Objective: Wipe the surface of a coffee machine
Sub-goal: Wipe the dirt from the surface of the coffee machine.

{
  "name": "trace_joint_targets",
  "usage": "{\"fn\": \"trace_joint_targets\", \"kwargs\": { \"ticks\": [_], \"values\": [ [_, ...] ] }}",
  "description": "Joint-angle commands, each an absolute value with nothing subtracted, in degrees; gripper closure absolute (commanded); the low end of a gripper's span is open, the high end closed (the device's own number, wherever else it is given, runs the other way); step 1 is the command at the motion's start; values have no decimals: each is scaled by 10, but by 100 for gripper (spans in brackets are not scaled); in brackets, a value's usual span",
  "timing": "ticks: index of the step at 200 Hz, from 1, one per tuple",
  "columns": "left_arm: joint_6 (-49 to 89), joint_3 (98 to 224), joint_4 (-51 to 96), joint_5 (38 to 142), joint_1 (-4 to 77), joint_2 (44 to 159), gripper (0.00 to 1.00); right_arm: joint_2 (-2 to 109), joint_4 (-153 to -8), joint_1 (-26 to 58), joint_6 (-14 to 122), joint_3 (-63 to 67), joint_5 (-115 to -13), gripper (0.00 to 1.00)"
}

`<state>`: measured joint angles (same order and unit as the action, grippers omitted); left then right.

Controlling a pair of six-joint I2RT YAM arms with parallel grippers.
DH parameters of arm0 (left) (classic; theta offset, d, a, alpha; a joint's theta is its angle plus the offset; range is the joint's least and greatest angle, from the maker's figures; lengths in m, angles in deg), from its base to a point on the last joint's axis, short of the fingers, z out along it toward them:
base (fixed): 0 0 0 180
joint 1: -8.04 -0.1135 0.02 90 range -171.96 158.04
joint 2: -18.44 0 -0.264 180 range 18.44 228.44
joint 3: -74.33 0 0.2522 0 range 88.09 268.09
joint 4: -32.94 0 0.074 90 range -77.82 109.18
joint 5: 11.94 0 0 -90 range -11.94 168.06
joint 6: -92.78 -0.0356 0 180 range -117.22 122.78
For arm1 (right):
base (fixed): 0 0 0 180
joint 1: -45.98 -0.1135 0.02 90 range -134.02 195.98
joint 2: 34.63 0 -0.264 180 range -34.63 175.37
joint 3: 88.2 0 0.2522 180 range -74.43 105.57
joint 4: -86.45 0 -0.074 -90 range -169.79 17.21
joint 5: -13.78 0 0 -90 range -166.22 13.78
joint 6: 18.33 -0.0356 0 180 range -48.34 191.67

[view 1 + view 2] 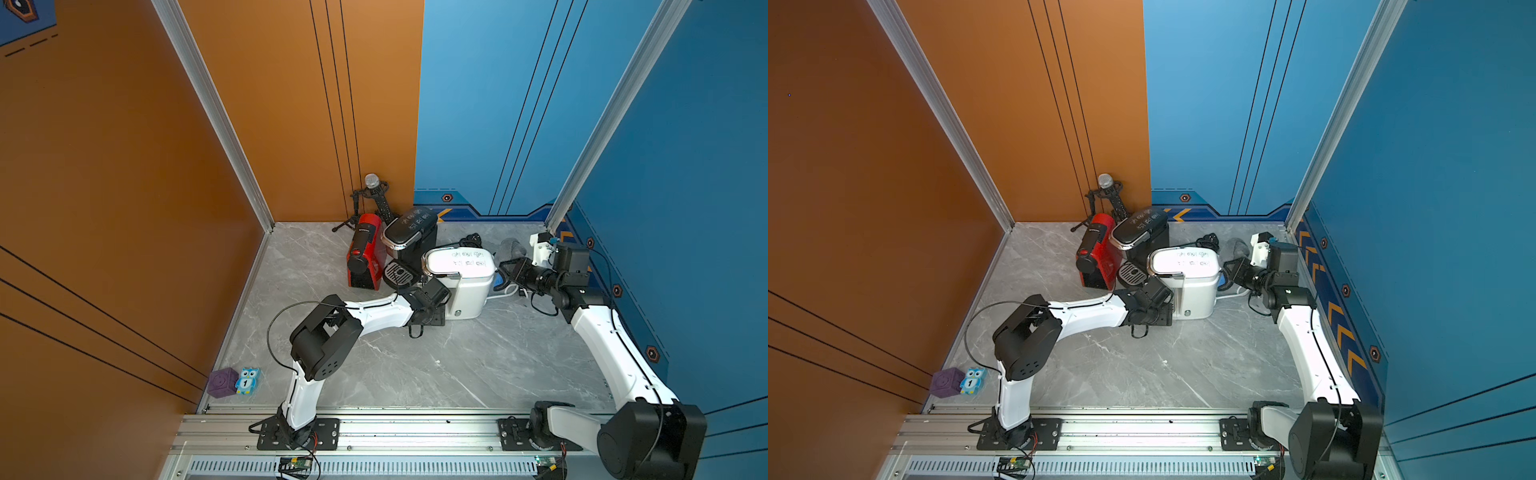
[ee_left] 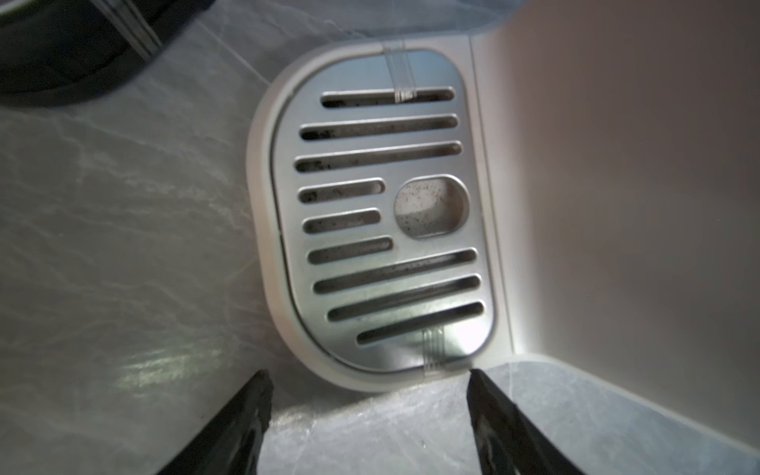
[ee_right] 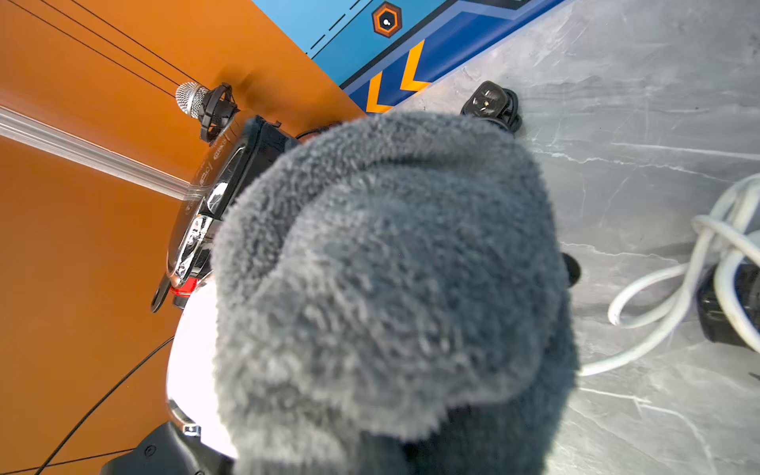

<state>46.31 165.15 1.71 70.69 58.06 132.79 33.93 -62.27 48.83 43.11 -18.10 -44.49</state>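
Observation:
A white coffee machine (image 1: 461,270) (image 1: 1187,270) stands mid-table in both top views. My left gripper (image 2: 368,374) is open at its front, low by the base, with nothing between the fingers. Ahead of it in the left wrist view lies the machine's slotted metal drip tray (image 2: 382,214), with dark specks in the slots, beside the white body (image 2: 617,185). My right gripper (image 1: 507,266) is at the machine's far right side, shut on a fluffy grey cloth (image 1: 511,248) (image 3: 390,288). The cloth fills the right wrist view and hides the fingers.
A black coffee machine (image 1: 409,232) and a red one (image 1: 365,257) stand close behind the white one, with a microphone stand (image 1: 374,187) by the back wall. A white cable (image 3: 678,296) and a black plug (image 3: 491,100) lie on the table. A purple cube (image 1: 222,382) and an owl toy (image 1: 247,380) sit front left.

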Motion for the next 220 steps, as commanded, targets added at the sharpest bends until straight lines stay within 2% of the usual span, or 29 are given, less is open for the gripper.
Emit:
{"fn": "trace_joint_targets", "kwargs": {
  "ticks": [1, 76, 99, 174, 220],
  "values": [
    [454, 1665, 12, 701, 586, 1338, 24, 363, -601, 490, 432, -220, -430, 89],
    [452, 1685, 12, 707, 594, 1345, 24, 485, -663, 455, 437, -307, -470, 89],
    [452, 1690, 12, 708, 598, 1349, 24, 454, -664, 442, 424, -297, -464, 89],
    [454, 1714, 11, 716, 608, 1369, 24, 320, -561, 454, 423, -139, -454, 88],
    [455, 1730, 12, 722, 617, 1380, 24, 347, -589, 452, 425, -218, -480, 88]
  ]
}}
